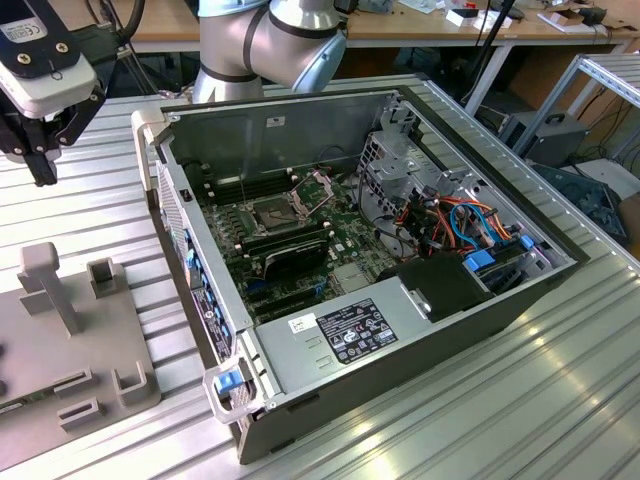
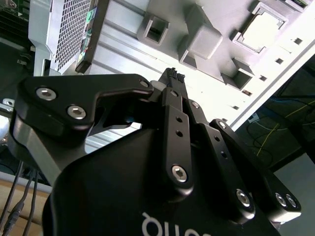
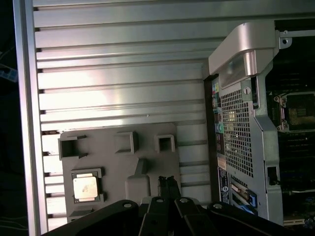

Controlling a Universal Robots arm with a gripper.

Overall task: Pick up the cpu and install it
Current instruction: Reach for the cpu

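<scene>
Status: black two-finger gripper [image 3: 167,181] hangs above the flat grey moulded fixture plate [image 3: 110,160]. Its fingers are together with nothing between them. The tips sit just beside the plate's tall grey post [image 3: 138,183], not over the chip.

The cpu [image 3: 86,187], a small thin square chip with a pale silvery face, lies flat in a raised square nest [image 3: 86,171] at one corner of that plate. It is near the gripper but off to one side, untouched. The second wrist view shows it the same way [image 2: 261,28].

Orientation: face straight up, edges parallel to the nest walls and plate edges. Being square, it has no real long axis. Corner keying cannot be told.

Judgement: the step in hand is the approach for the pick. To do it well:
- spread the fingers wider than the chip before descent
- square them to one pair of opposite edges
- enter where the nest walls leave gaps
- clamp lightly on the edges only
- keep the chip level

Further out, the ribbed aluminium table [image 3: 123,73] carries the plate and an open grey metal computer case [image 1: 280,125]. On the green motherboard [image 1: 352,236] inside it, the dark square socket [image 1: 280,212] looks unoccupied, with its hinged metal frame [image 1: 318,186] raised.
</scene>
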